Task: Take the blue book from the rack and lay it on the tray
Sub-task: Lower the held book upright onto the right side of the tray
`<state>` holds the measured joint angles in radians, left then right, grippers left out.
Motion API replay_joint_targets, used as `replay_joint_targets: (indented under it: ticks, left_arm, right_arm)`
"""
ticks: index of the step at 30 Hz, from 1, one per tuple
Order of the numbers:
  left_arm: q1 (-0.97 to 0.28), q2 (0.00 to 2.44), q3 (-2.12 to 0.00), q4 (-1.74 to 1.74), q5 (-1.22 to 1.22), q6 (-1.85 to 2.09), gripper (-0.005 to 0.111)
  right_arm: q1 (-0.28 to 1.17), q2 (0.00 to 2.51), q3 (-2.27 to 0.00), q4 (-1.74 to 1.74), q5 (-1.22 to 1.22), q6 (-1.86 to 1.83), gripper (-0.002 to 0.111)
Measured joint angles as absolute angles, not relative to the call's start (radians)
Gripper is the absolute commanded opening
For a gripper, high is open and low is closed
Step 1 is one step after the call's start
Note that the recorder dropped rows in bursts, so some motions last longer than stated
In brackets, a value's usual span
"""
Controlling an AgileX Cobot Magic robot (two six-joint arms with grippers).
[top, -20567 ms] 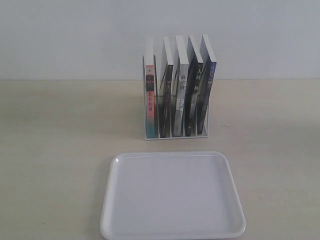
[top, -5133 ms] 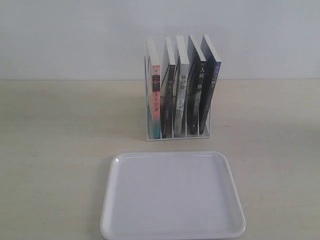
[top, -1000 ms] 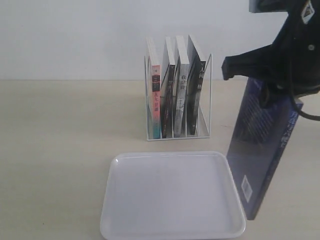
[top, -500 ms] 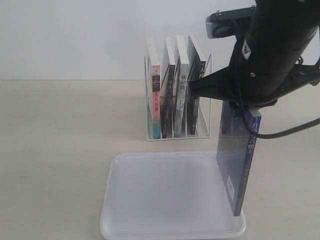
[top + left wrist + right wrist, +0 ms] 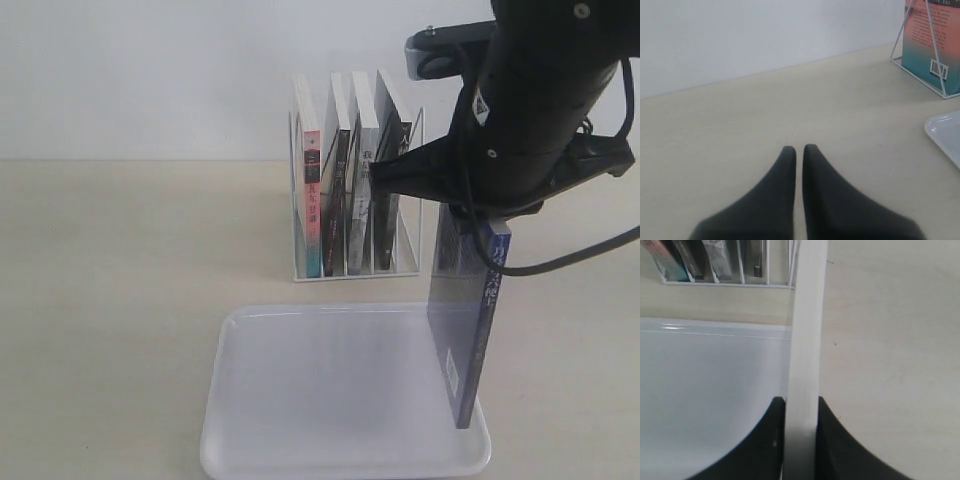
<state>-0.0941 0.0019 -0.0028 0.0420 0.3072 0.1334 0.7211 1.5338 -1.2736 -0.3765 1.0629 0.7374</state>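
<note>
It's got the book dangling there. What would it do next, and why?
Probably lower the blue book slightly onto the tray, still upright, and let go of it. The right gripper holds it from above and it hangs upright over the right side of the tray, so the tray is right there to set it down on. The bare tray lies to its left.

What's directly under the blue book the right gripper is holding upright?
The flat white glossy tray, near its right rim, lies below the thin blue paperback book clamped by the right gripper. Whether the book's bottom edge touches the tray cannot be seen.
</note>
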Motion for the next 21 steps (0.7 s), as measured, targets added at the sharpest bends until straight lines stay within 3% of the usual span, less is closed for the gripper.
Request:
replay_joint_targets:
  ticks: [21]
  left_arm:
    - [-0.094,0.002,-0.003,0.042,0.307,0.133,0.005]
  right_arm:
    - [0.798,1.558,-1.254,-0.475,1.101,0.849,0.000]
